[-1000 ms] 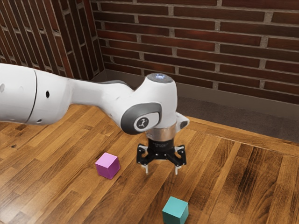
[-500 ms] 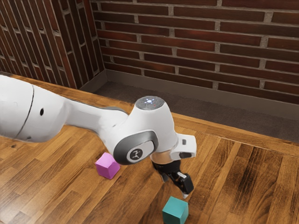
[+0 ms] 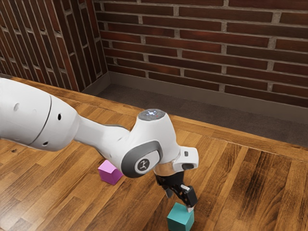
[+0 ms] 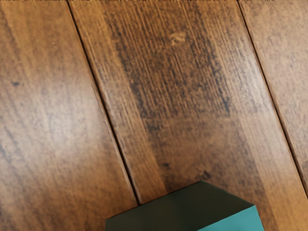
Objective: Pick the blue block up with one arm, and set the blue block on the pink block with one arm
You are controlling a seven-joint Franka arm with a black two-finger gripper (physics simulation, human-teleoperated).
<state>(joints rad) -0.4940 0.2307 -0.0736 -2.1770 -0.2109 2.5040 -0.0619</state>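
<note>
the arm (image 3: 96, 134) is glossy white, built of bulky rounded segments. a grey joint cap (image 3: 142, 164) bears a small white emblem, and a pale blue light (image 3: 152, 114) glows on the dome. small dark dots (image 3: 59, 116) mark the big shell. the tool (image 3: 189, 204) is black.

Matt blue block (image 3: 180, 217), grained wooden table (image 3: 250, 183)

You see a teal block (image 3: 180, 217), a pink block (image 3: 109, 172), a white arm (image 3: 96, 134), black gripper (image 3: 189, 206), brown wood-grain table (image 3: 250, 173), red-brick wall (image 3: 202, 43).
</note>
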